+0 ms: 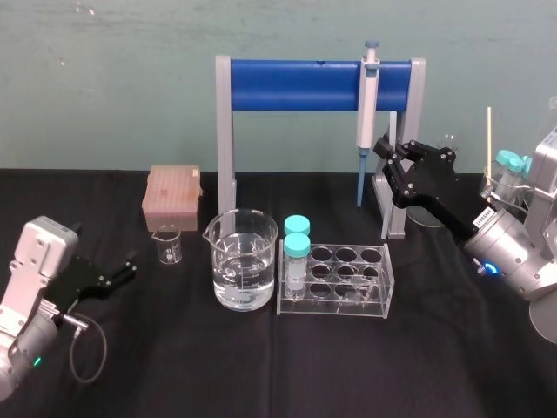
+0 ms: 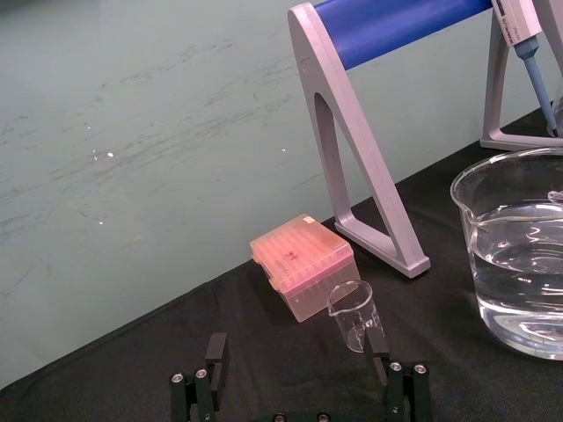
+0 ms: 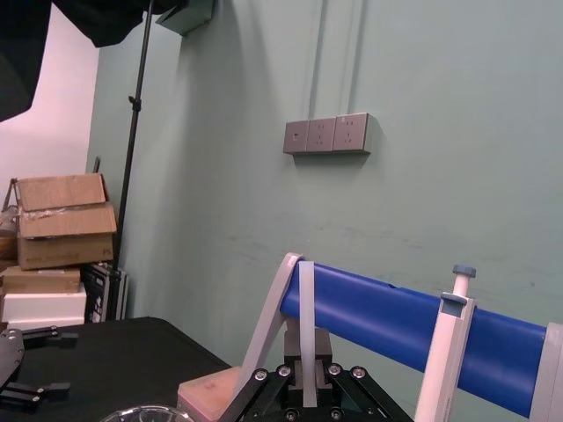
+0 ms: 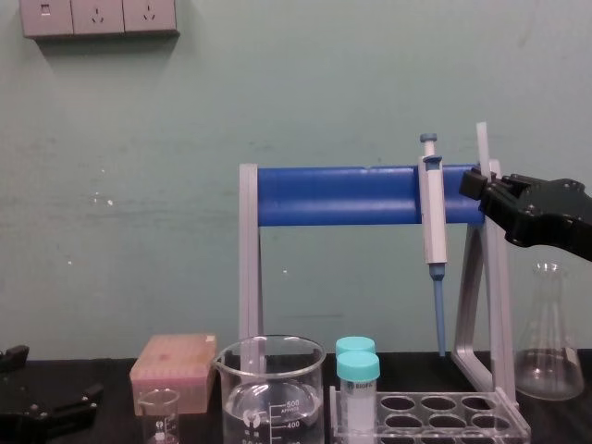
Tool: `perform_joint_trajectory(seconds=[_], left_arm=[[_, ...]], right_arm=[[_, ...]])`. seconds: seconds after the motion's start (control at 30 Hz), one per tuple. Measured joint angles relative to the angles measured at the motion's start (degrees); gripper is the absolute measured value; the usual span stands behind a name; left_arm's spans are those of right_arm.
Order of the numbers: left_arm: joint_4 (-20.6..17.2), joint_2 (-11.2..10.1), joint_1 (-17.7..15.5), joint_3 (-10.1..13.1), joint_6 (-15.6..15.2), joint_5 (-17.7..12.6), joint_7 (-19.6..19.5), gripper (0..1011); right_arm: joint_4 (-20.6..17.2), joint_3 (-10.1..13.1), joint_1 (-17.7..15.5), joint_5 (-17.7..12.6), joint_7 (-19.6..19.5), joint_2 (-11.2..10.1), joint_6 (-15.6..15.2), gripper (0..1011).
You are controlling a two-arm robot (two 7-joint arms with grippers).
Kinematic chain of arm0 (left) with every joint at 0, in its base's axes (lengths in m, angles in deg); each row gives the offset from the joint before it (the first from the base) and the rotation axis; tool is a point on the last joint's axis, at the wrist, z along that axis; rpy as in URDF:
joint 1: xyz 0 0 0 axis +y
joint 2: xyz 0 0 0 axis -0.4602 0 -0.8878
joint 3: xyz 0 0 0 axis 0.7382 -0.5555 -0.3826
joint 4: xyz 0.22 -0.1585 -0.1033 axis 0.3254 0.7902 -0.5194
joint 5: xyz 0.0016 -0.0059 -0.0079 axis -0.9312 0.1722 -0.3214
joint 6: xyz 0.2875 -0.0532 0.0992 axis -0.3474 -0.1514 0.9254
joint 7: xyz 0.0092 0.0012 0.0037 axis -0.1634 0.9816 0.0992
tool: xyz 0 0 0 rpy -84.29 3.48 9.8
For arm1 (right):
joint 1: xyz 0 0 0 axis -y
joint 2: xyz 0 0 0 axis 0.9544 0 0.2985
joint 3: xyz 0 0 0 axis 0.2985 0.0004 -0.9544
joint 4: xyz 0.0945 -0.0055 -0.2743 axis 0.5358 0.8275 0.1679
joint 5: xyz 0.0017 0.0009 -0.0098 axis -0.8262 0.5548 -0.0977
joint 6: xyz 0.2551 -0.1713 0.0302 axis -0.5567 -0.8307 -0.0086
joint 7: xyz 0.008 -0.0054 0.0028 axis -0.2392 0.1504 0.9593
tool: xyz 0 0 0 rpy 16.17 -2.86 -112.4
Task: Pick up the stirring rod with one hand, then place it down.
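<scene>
My right pincer (image 1: 388, 158) raised beside the right post of the pipette stand (image 1: 296, 84), clenched on the stirring rod (image 1: 392, 126), rod upright, poking above my fingers, just right of the hanging pipette (image 1: 369, 96), left pincer (image 1: 129, 266) low at the table's (image 1: 261, 366) left, fingers spread.

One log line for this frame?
right end effector: shut on stirring rod, upright, raised by pipette rack | left end effector: open, parked low left
</scene>
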Motion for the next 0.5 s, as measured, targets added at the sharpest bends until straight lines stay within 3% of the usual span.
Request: perform_joint_trajectory(seconds=[0.5], left_arm=[[0.0, 0.0, 0.0, 0.0, 0.0, 0.0, 0.0, 1000]], right_arm=[[0.0, 0.0, 0.0, 0.0, 0.0, 0.0, 0.0, 72]])
